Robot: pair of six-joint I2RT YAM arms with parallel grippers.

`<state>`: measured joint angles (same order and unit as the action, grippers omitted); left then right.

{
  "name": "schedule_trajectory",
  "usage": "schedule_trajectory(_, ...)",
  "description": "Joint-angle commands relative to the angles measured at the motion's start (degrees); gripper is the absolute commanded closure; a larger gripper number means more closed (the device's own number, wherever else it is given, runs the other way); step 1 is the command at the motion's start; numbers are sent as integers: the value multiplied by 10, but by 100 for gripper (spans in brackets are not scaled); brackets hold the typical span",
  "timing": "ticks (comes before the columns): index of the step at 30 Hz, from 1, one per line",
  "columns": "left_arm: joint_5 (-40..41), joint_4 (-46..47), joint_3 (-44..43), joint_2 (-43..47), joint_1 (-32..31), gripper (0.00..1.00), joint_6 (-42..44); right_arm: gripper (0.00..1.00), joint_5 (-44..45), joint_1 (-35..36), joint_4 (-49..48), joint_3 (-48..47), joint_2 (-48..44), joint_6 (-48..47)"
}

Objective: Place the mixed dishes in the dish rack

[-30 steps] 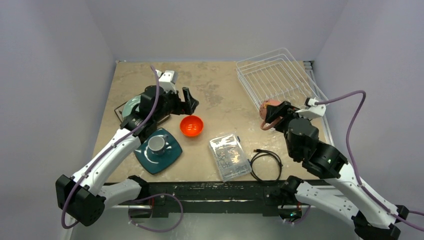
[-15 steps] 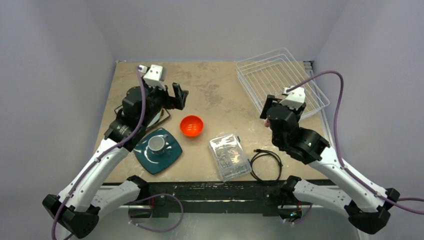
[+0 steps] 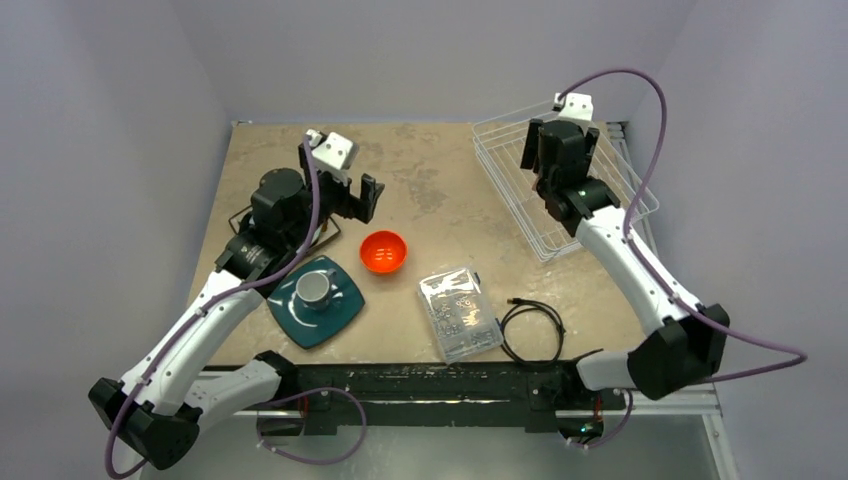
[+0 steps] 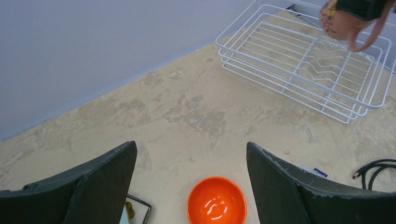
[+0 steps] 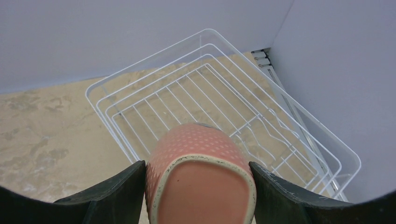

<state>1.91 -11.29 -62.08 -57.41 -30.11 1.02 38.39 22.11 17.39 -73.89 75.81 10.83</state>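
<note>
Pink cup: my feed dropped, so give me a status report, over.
Right gripper shut on pink cup, above dish rack. Left gripper open, empty, over orange bowl. Nothing seen between cup and rack.

The pink cup (image 5: 201,177) is cut off by the bottom edge of the right wrist view and the top edge of the left wrist view; from above it is hidden behind the right gripper (image 3: 560,140). A plate (image 4: 130,211) is mostly covered by the left arm (image 3: 270,215). The cable (image 4: 376,169) is cropped at the left wrist view's right edge. The clear box's (image 3: 459,313) contents are too small to be told.
</note>
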Motion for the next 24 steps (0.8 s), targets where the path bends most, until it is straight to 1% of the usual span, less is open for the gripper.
schedule_trajectory(1, -49, 39, -4, 11, -5, 15, 19, 100, -83, -48, -103, -51, 60, -50)
schedule_trajectory(3, -50, 38, -8, 3, -4, 17, 31, 100, -108, -71, -88, -85, 105, -45)
schedule_trajectory(5, -39, 35, -9, -2, -3, 17, 43, 100, -125, -76, -81, -126, 144, -58)
schedule_trajectory(8, -45, 25, -19, -7, -2, 18, 59, 100, -108, -81, -127, -144, 186, -92)
schedule_trajectory(10, -57, 12, -29, -8, -1, 19, 64, 100, -127, -93, -139, -166, 219, -100)
schedule_trajectory(15, -73, 20, -26, 0, 16, 19, 57, 100, -178, -113, -95, -261, 327, -105)
schedule_trajectory(17, -77, 21, -27, -1, 23, 19, 54, 100, -184, -114, -82, -290, 356, -105)
schedule_trajectory(22, -93, 25, -30, -11, 35, 20, 41, 100, -250, -123, -105, -286, 383, -131)
schedule_trajectory(24, -106, 27, -34, -17, 43, 20, 26, 100, -291, -131, -113, -284, 392, -137)
